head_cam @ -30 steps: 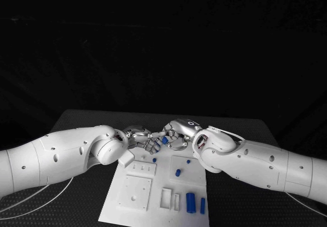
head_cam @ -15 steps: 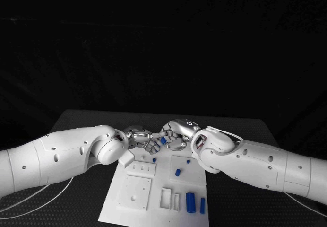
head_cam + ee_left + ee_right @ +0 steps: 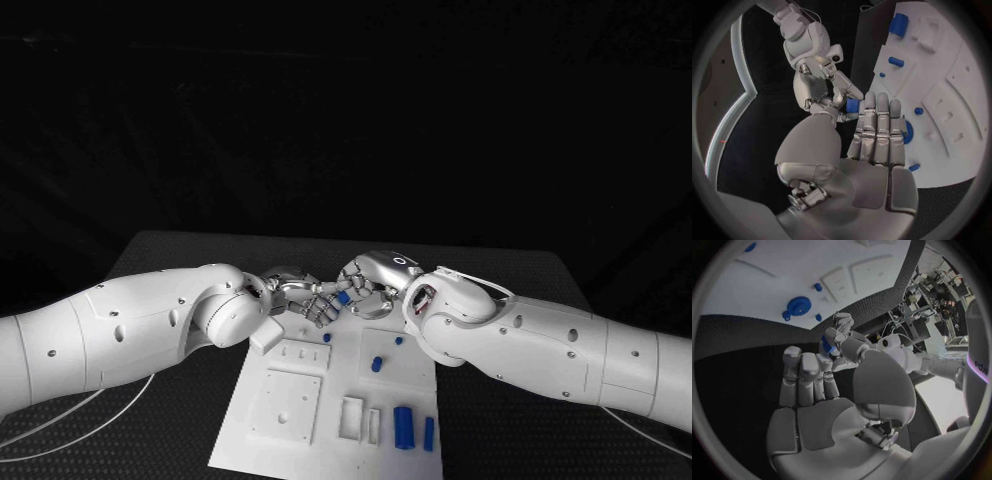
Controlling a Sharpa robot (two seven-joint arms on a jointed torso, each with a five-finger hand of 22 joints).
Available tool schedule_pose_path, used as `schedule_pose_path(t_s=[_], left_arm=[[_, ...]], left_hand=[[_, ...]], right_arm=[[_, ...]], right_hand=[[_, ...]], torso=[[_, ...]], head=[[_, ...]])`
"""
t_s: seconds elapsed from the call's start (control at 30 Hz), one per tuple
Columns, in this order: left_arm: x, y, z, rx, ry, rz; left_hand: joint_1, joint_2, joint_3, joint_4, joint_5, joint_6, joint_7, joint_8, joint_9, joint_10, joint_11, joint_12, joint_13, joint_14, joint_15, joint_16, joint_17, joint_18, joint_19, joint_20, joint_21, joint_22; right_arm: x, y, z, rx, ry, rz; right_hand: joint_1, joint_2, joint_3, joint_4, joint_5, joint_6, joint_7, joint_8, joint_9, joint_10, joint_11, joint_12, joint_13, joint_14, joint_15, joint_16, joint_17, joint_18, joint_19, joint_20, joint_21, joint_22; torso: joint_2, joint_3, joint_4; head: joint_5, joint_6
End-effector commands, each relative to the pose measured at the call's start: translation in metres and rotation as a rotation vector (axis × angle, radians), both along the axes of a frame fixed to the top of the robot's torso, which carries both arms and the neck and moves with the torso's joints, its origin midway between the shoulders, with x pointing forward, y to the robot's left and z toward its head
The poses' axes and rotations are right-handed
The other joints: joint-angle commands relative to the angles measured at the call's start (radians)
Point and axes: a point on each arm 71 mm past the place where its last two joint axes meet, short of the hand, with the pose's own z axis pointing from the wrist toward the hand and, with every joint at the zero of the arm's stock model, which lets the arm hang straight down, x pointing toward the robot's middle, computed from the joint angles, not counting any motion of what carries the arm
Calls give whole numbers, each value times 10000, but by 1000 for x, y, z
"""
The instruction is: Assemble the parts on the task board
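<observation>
Both hands meet above the far end of the task board (image 3: pixel 289 425), which lies lengthwise on the black tabletop (image 3: pixel 173 255). The left hand (image 3: pixel 296 293) and the right hand (image 3: pixel 378 283) face each other there, fingertips touching around a small blue part (image 3: pixel 343 297) held by the right hand. In the left wrist view the left hand (image 3: pixel 870 150) has its fingers straight and pressed side by side, its thumb reaching toward the blue part (image 3: pixel 852 105); the right hand (image 3: pixel 820 80) comes in from the far side with its fingertips on the same piece. In the right wrist view the right hand (image 3: pixel 817 405) shows its fingers extended together and its thumb raised, with the blue part (image 3: pixel 826 344) pinched at the tips near the left hand (image 3: pixel 845 340). Only the right hand grips the piece. On the board, the near end carries two upright blue blocks (image 3: pixel 404 422) side by side, next to a pair of white slotted rectangles (image 3: pixel 352 418). Farther up sits a short blue peg (image 3: pixel 378 365), with two smaller blue studs (image 3: pixel 326 339) beyond it near the hands. A round blue knob (image 3: pixel 799 305) stands on the board in the right wrist view, with small blue studs beside it. A raised white square plate (image 3: pixel 287 405) occupies the board's left side.
</observation>
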Motion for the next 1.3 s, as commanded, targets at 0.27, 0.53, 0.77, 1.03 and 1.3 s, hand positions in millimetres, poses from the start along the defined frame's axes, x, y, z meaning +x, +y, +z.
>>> schedule_pose_path(t_s=[0.27, 0.53, 0.77, 1.03, 1.3], left_arm=[[0, -4, 1, 23, -38, -155], [-1, -5, 1, -22, -40, -235], [-2, -5, 2, -162, -11, -237], [-2, -5, 2, -457, 36, -156], [-2, -5, 2, -502, 191, -148]], left_hand=[[230, -7, -60, -7, -43, -95, 10, -49, 12, 2, 50, -62, 31, -89, 24, 53, -8, 100, -93, -15, 66, 204], [450, 68, -95, -18, -37, -88, 8, -48, 17, 1, 48, -72, 57, -98, 26, 75, -18, 97, -117, -10, 89, 203], [1527, 276, -164, -43, 103, -24, -15, -48, 24, 18, 28, -100, 147, -118, 24, 136, -72, 61, -188, -6, 162, 193], [2183, 145, -620, -31, 2842, -65, 17, -111, 13, -49, 56, -198, 229, -235, 82, 141, -174, -31, -405, 46, 170, 181], [1598, 12, -746, -25, 4328, -111, 37, -154, 3, -125, 77, -270, 255, -338, 133, 76, -256, -63, -572, 94, 119, 171]], right_arm=[[-3, 6, 0, -16, 69, 271], [-2, 8, 0, -59, 115, 279], [-1, 8, -1, -102, 146, 273], [-1, 9, -2, -128, 174, 294], [-1, 11, -2, -114, 174, 336]], right_hand=[[4, -12, 78, -7, 78, 348, 276, 181, 96, 37, -10, 52, 16, 38, -63, 6, -14, 205, 27, -39, 40, -12], [0, -13, 77, -7, 90, 348, 275, 181, 97, 39, -10, 51, 17, 40, -63, 6, -15, 205, 29, -40, 41, -13], [-3, -12, 76, -7, 97, 347, 275, 181, 97, 41, -10, 49, 18, 41, -63, 5, -16, 205, 30, -41, 41, -15], [-7, -11, 75, -7, 102, 347, 275, 180, 97, 42, -11, 48, 18, 42, -63, 5, -17, 205, 31, -42, 41, -15], [-8, -10, 75, -8, 105, 347, 275, 180, 98, 43, -11, 48, 19, 42, -63, 4, -17, 205, 31, -43, 41, -16]], torso=[[1, -4, 0], [2, -4, 0], [0, -4, -4], [3, 0, -2], [3, -2, -4]], head=[[6, -11], [1, -26], [-8, -35], [-10, -29], [-7, -47]])
